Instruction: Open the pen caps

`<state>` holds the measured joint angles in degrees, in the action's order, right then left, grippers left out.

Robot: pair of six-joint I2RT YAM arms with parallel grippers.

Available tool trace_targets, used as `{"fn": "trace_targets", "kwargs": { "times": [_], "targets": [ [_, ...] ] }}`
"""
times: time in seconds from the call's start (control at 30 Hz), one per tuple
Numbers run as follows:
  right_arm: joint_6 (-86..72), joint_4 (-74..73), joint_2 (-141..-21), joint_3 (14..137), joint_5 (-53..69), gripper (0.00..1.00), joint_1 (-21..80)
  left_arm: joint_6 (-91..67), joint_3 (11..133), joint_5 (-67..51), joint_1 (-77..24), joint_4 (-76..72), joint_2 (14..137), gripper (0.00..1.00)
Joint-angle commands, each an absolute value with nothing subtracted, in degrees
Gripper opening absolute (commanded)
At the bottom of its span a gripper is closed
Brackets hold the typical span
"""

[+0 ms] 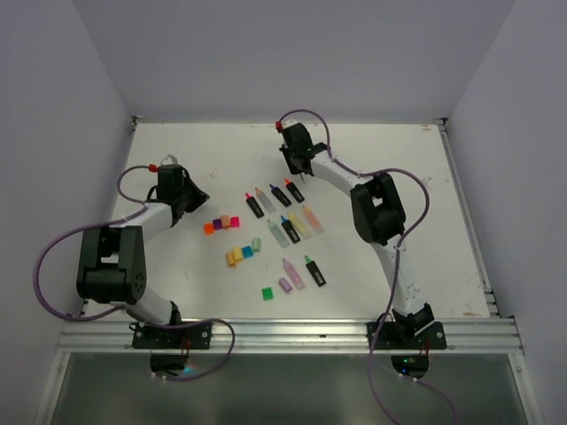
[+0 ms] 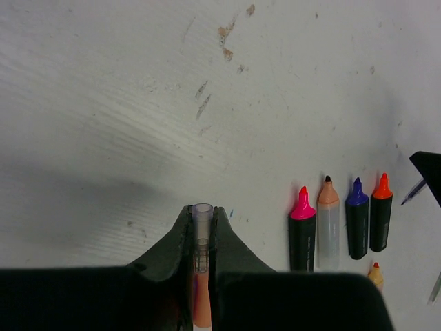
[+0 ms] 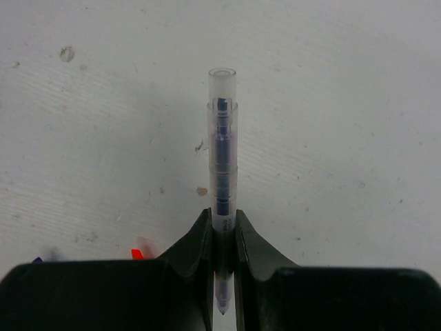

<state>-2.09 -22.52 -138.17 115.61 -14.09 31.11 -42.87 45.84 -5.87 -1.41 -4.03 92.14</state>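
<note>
Right pincer around pen, lengthwise forward

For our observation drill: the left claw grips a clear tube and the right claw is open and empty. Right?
No. The right wrist view shows the right claw shut on a clear pen, not open and empty. The left claw does grip a clear tube.
</note>
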Motion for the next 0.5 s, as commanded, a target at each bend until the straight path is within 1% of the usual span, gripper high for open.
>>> {"fn": "trace_targets", "kwargs": {
  "times": [0.0, 0.1, 0.13, 0.23, 0.37, 0.47],
  "targets": [
    [2.1, -24.7, -132.2, 113.3, -17.4, 0.00, 30.9, -43.5, 43.3, 2.2, -0.4, 2.3, 84.3, 0.00],
    [2.4, -24.5, -130.0, 109.8, -15.9, 0.00, 30.1, -43.8, 40.4, 5.7, -0.1, 4.6, 78.7, 0.00],
    [2.4, -25.0, -129.8, 109.5, -13.5, 0.00, 29.9, -43.8, 39.8, 6.1, -0.1, 5.4, 77.7, 0.00],
    [2.5, -28.1, -130.1, 109.7, -11.5, 0.00, 29.3, -44.1, 36.7, 4.2, 0.0, 7.1, 74.8, 0.00],
    [2.0, -29.1, -130.3, 108.5, -8.0, 0.00, 28.4, -44.8, 31.9, 2.6, 0.0, 8.1, 71.7, 0.00],
    [1.9, -29.5, -131.0, 108.2, -7.6, 0.00, 28.0, -45.0, 29.5, 3.1, 0.0, 9.6, 69.8, 0.00]
  ]
}}
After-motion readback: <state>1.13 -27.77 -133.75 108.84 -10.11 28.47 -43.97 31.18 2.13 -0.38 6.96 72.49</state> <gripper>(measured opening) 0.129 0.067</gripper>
